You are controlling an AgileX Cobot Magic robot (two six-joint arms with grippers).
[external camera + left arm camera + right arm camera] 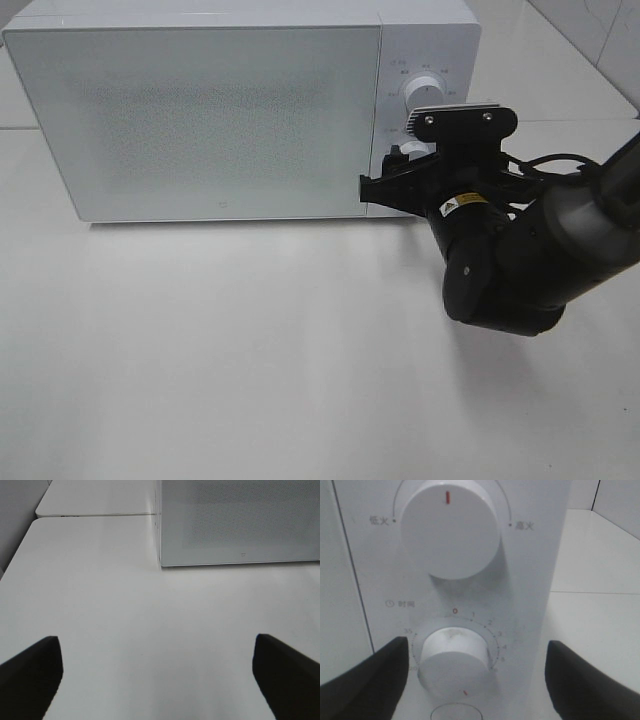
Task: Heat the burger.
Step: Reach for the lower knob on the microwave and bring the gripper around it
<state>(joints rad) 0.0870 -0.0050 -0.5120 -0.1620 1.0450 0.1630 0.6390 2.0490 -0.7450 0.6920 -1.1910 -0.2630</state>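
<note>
Checking in from the remote desk. The surface (250,350) is plain glossy white, with a seam (90,515) running across it toward the back, where a second slab butts up. There's pale tiled wall (610,40) past the far right corner.

Counting things up: one white microwave (200,110), parked at the back of the surface across that seam, with its speckled door shut. Two round dials sit on its panel, the upper dial (450,530) with a red tick pointing straight up and the lower dial (455,662) ringed with numbers. One dark arm (540,250) shows from overhead, coming in from the right edge.

The right tool (477,677) is right up at the panel. Its fingers (365,685) are spread on either side of the lower dial with a gap on each side, so it's released and gripping nothing.

The left tool (157,677) is also wide apart and holds nothing. It hangs over bare surface near the microwave's front left corner, and only its own camera shows it.

The burger: I honestly can't tell where it is, since none of my views shows it.
</note>
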